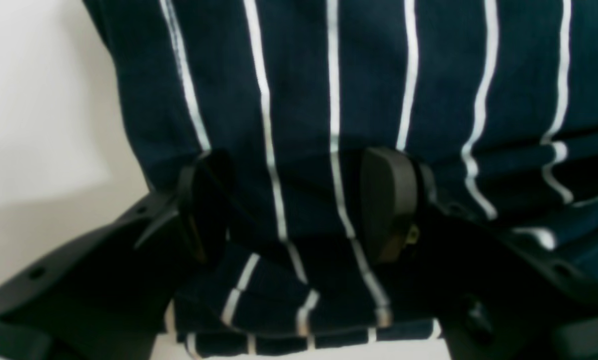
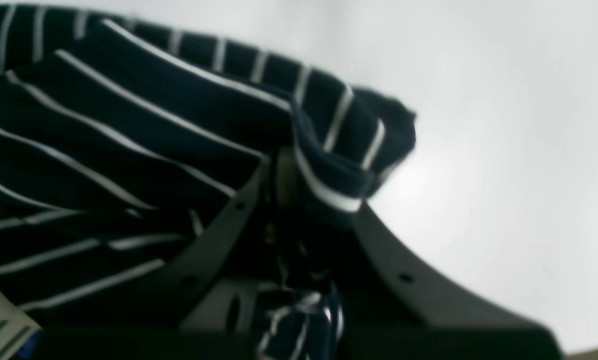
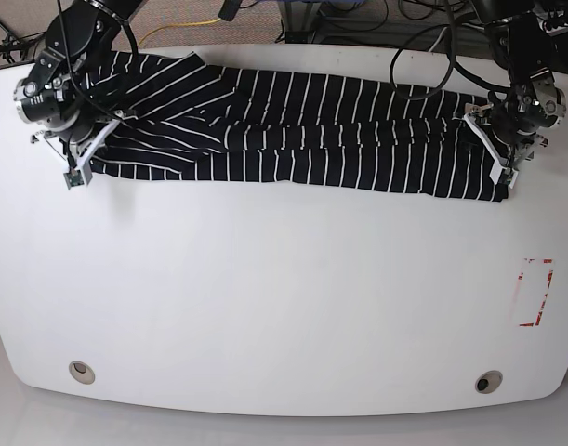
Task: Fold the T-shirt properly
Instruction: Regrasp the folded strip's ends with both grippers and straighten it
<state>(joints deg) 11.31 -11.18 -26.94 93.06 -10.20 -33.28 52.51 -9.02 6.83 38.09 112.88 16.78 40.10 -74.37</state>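
The T-shirt (image 3: 302, 130), dark navy with thin white stripes, lies folded into a long band across the far part of the white table (image 3: 284, 297). At the band's left end in the base view, my right gripper (image 3: 79, 167) is shut on a bunched corner of the T-shirt (image 2: 339, 150); the right wrist view shows the cloth pinched in the right gripper (image 2: 291, 175). My left gripper (image 3: 499, 172) is at the band's right end. In the left wrist view the left gripper (image 1: 299, 200) stands open, its fingers (image 1: 389, 200) wide apart over the striped T-shirt (image 1: 369, 75).
A red-and-white marking (image 3: 534, 293) lies on the table at the right. Two round holes (image 3: 79, 372) (image 3: 488, 381) sit near the front edge. Cables (image 3: 423, 56) run behind the far edge.
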